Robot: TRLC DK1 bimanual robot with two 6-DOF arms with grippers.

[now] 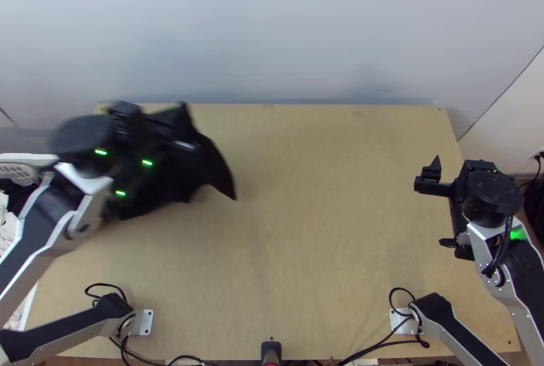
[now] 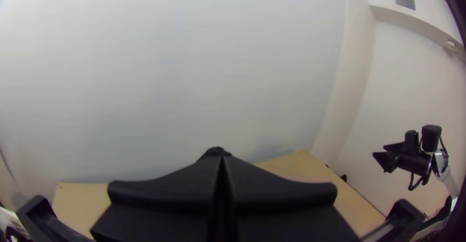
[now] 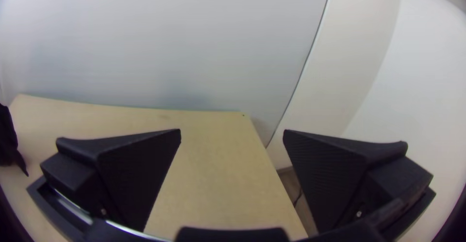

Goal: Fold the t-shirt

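In L hand, blk tee, part. hidden, blurry

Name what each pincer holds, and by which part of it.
The left pincer holds the black shirt, bunched and loose; which part of it is pinched can't be told. The right pincer is open and holds nothing.

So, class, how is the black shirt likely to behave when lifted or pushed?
The black shirt is probably floppy: its uneven outline and curved edge suggest soft cloth that would sag when lifted. Pushed along the table, it would likely bunch rather than roll, since it shows no rigid, round shape.
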